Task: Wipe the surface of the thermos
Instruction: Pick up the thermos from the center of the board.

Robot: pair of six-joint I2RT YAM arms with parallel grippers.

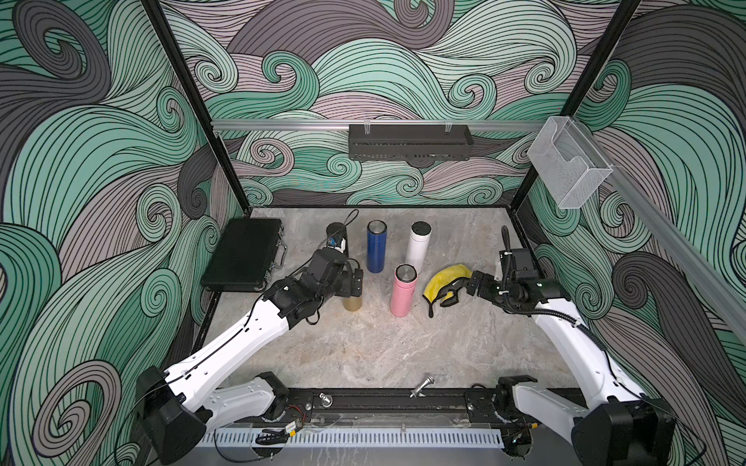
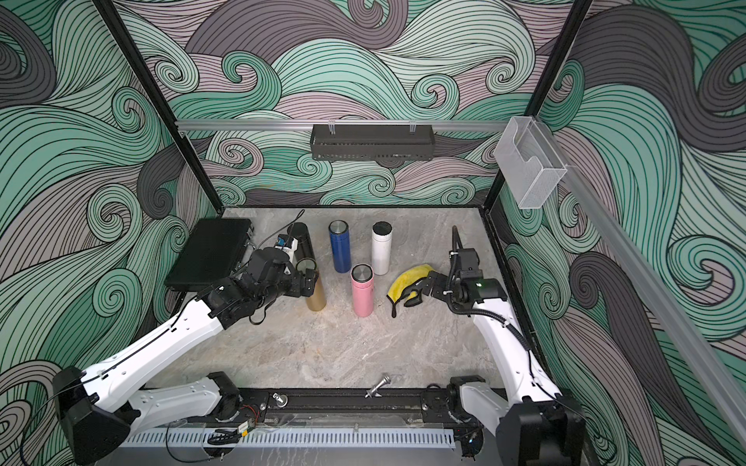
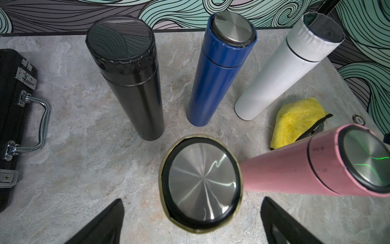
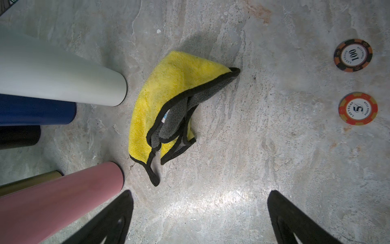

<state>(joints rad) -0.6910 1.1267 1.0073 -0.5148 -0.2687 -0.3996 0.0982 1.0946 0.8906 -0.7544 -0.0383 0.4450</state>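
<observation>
While the gold, steel-lidded cylindrical thermos (image 3: 200, 183) stands upright on the grey marbled table (image 3: 88, 152), left end effector (image 3: 192, 199) wide open over its lid, wiping looks unstarted: crumpled yellow-and-grey microfibre cloth (image 4: 168, 95) lies ungrasped nearby, beneath the wide-open, empty right end effector (image 4: 200, 191).

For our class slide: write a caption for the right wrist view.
Open right gripper near the crumpled yellow cloth, between standing thermoses and two poker chips.

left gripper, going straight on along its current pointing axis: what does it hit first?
The gold thermos: its top sits centred ahead of the open left gripper in the left wrist view. How far off it is, I can't tell.
</observation>
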